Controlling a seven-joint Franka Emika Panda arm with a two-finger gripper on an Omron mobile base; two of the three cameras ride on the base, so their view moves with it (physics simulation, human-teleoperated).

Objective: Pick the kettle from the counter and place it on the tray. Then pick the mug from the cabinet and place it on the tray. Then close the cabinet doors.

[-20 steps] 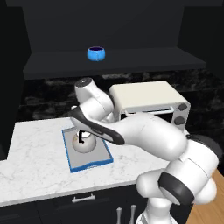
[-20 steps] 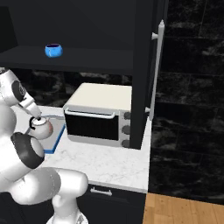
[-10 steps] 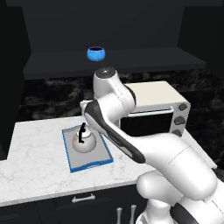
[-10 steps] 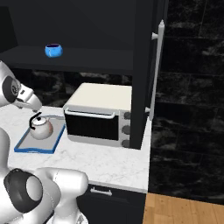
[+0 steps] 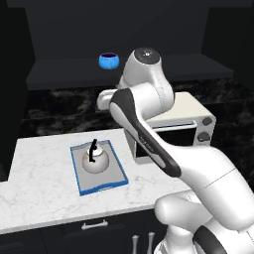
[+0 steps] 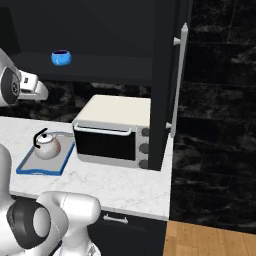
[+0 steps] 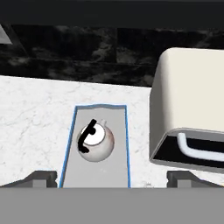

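Your first step looks done: the kettle point(image 5: 95, 159) sits upright inside the tray point(image 5: 110, 182), black handle arching over it, and nothing grips it; in the hand view you look down on it from well above, with the gripper point(image 7: 112, 177) spread wide, its two dark tips standing far apart at the bottom edge and nothing between them, so the jaws are open and empty. What is left for you, as I judge it: the mug point(image 5: 108, 61) is not yet fetched; it stands on the shelf of the cabinet point(image 6: 90, 65), well above the tray and apart from the arm; after that the cabinet doors point(image 6: 167, 75) want closing; the right one stands swung out toward you, its long silver handle point(image 6: 178, 80) facing the right base camera; I cannot make out the left door with any certainty.

As for the surface, your tabletop point(image 5: 39, 173) is white marble with grey veins over dark drawers; the tray lies near its middle, just beside the cream toaster oven point(image 6: 115, 130), which fills the right part of the tabletop under the shelf. Behind runs a black veined backsplash point(image 7: 87, 48); to the right of the open door a tall black wall point(image 6: 220, 110) and a patch of wooden floor point(image 6: 210, 242).
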